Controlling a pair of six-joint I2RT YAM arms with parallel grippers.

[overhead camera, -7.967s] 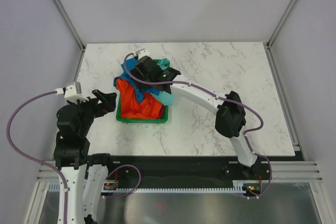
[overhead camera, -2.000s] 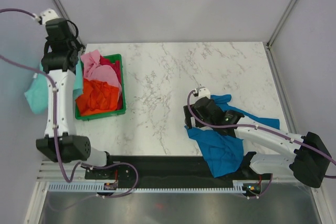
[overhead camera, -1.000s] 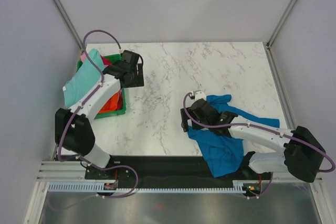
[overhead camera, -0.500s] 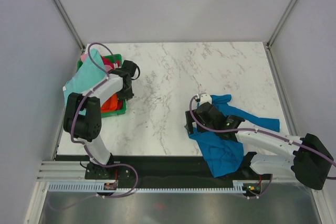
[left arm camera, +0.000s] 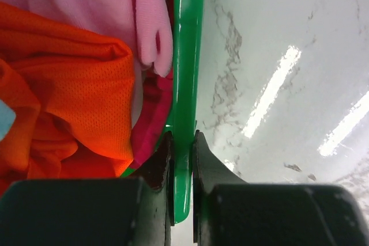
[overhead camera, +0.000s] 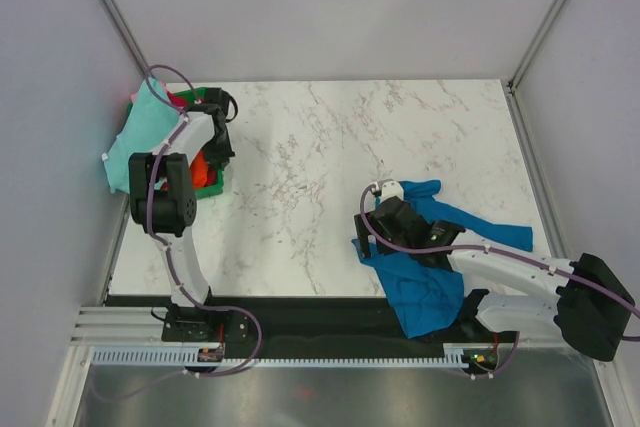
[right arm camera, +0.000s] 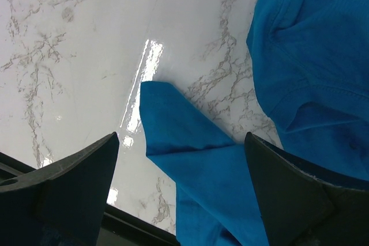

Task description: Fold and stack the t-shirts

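The bright blue t-shirt (overhead camera: 430, 287) lies crumpled at the table's near right, and part of it hangs over the front edge. My right gripper (overhead camera: 365, 237) hovers open just above its left corner (right arm camera: 190, 142), holding nothing. At the far left, my left gripper (overhead camera: 221, 152) is shut on the right rim of the green basket (left arm camera: 187, 56). Inside the basket lie an orange-red t-shirt (left arm camera: 63, 84), a pink one (left arm camera: 86, 4) and a magenta one (left arm camera: 153, 125). A mint-green t-shirt (overhead camera: 135, 137) drapes over the basket's left side.
The green basket (overhead camera: 212, 184) sits at the table's far left corner, against the left wall. White marble tabletop (overhead camera: 330, 167) stretches between basket and blue shirt. A black rail (overhead camera: 330, 312) runs along the near edge.
My left gripper shut on the basket's rim and the basket slid left toward the table corner. The mint-green t-shirt went with it. The right gripper moved from the basket to the table's near right.
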